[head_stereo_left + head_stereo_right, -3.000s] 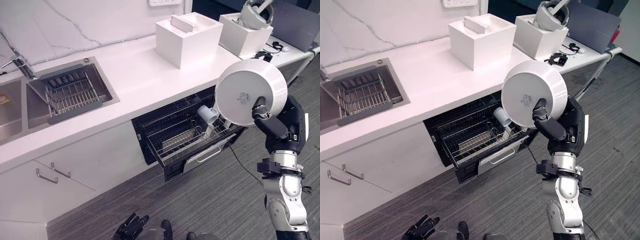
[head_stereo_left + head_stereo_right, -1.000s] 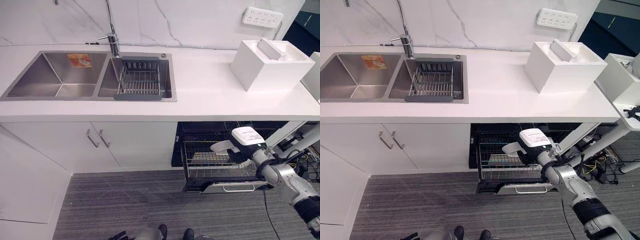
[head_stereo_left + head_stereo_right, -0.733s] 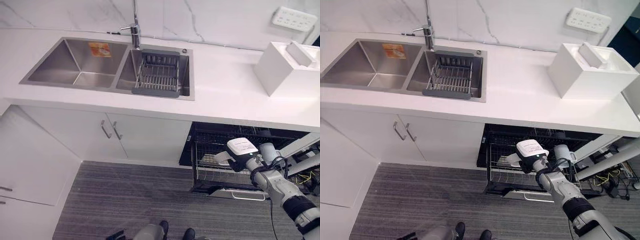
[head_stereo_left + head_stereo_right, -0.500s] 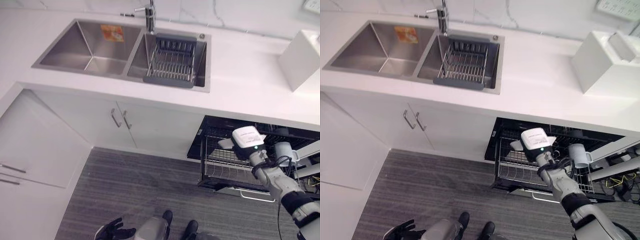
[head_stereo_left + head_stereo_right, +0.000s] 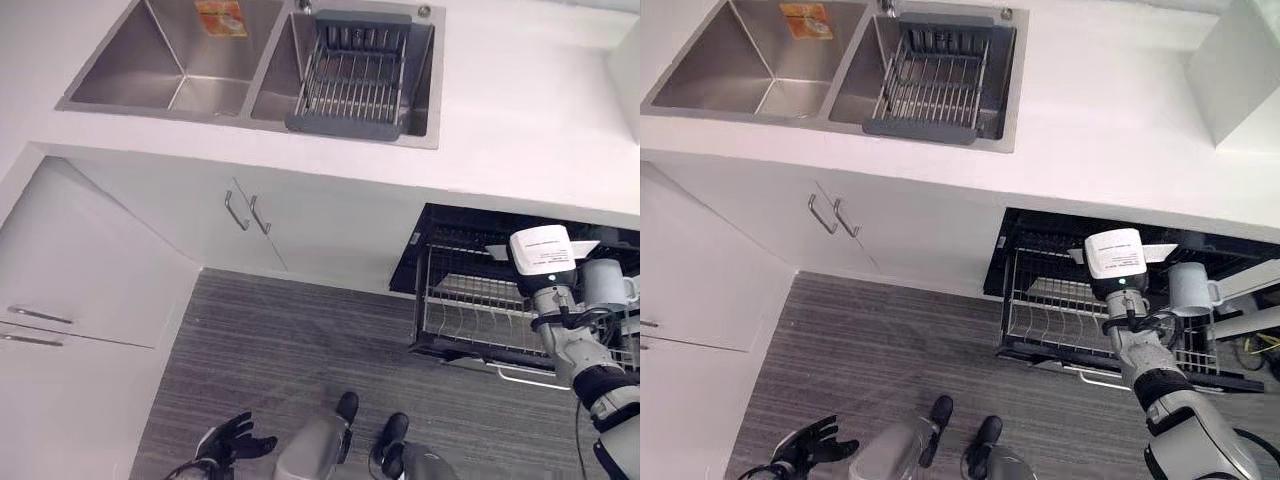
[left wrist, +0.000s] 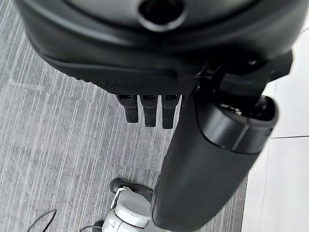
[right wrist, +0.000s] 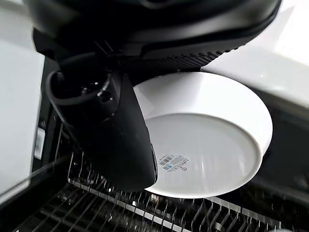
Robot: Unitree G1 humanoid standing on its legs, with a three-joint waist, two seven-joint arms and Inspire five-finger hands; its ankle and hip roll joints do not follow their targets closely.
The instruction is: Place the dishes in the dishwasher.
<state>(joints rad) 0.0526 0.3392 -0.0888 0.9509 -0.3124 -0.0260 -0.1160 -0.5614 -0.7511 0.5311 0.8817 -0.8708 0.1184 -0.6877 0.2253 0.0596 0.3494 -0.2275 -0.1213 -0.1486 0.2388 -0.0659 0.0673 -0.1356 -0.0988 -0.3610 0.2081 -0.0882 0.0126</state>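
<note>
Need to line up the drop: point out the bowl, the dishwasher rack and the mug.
bowl (image 7: 207, 150): right wrist view, on its underside.
dishwasher rack (image 5: 1055, 318): right eye view, on the wire tines.
mug (image 5: 1188, 289): right eye view, on its side.

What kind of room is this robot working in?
Most likely a kitchen, perhaps a demo one: a steel double sink set in a white counter, cabinets beneath, and a pulled-out dishwasher rack where the right hand holds a white plate.

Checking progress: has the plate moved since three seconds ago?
Yes. The plate, in the right hand, went from above counter height down to the dishwasher rack.
</note>
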